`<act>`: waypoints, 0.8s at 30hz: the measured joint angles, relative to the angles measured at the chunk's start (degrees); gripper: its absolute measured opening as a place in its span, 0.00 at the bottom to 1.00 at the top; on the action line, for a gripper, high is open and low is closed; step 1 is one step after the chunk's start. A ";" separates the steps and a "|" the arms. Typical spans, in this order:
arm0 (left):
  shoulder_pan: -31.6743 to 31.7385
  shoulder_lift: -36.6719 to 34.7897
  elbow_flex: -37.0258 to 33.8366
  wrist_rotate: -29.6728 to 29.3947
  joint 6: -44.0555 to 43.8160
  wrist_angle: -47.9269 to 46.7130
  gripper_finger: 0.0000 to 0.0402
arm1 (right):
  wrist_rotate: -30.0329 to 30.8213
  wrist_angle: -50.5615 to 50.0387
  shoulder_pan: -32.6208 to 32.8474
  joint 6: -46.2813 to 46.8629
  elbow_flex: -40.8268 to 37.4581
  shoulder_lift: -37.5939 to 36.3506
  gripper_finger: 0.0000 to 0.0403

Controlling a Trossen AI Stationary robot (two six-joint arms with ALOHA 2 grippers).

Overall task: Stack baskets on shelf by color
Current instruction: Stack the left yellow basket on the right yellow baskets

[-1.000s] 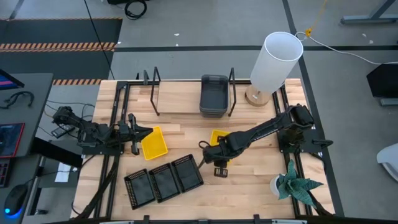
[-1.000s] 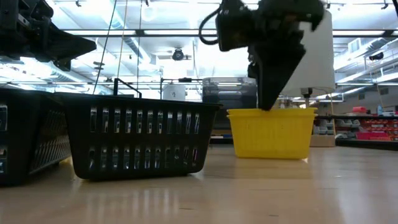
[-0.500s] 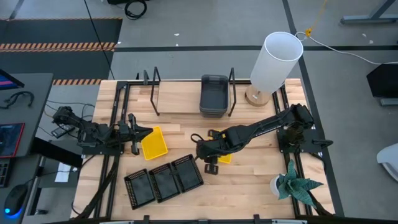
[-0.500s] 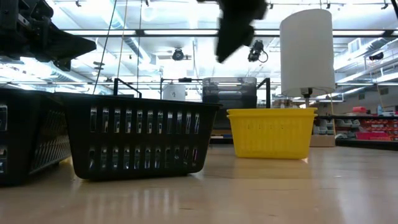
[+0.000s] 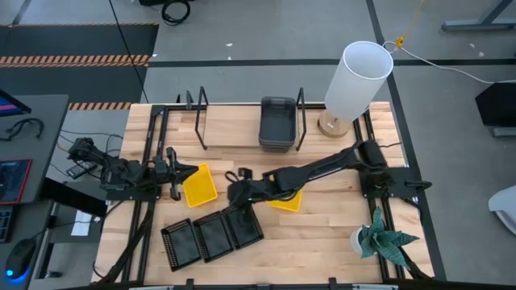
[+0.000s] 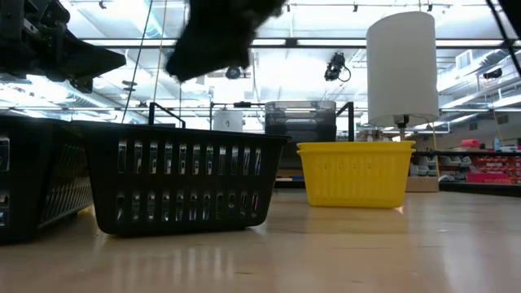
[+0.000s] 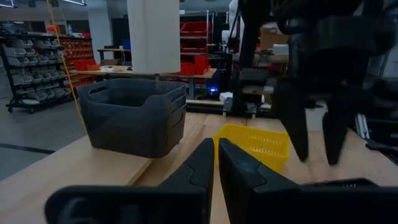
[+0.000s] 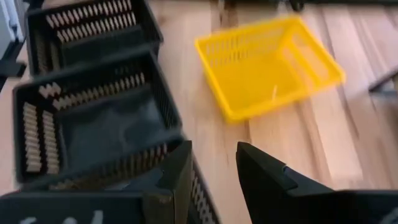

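Right gripper point(image 5: 239, 196): part-open, empty, above the nearest black basket point(image 5: 244, 224), which lies at 6 o'clock on the desk (long axis 12–6). Left gripper point(image 5: 172, 179): nearly closed, empty, idle.

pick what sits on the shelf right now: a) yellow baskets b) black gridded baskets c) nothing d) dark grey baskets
d: the high view shows only the dark grey baskets on the shelf; the yellow baskets and black baskets are on the tabletop.

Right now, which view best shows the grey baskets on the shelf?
High view: the grey basket stack shows whole, between the end frames of the shelf. The left wrist view shows it near, side-on. The low view catches only a distant part. The right wrist view shows none of it.
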 joint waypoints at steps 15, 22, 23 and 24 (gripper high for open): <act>0.02 0.09 -0.01 -0.02 0.00 0.05 0.07 | -1.93 -2.61 -2.99 -17.06 29.38 22.86 0.32; 0.02 0.11 0.00 -0.02 -0.02 0.08 0.09 | -4.71 -4.84 -4.33 -20.35 33.58 27.67 0.32; 0.02 0.11 0.00 -0.04 0.00 0.08 0.09 | -5.46 -5.44 -4.42 -20.53 33.55 27.78 0.32; 0.00 0.11 -0.02 -0.02 -0.02 0.02 0.10 | -6.20 -5.42 -4.46 -20.61 33.56 28.10 0.32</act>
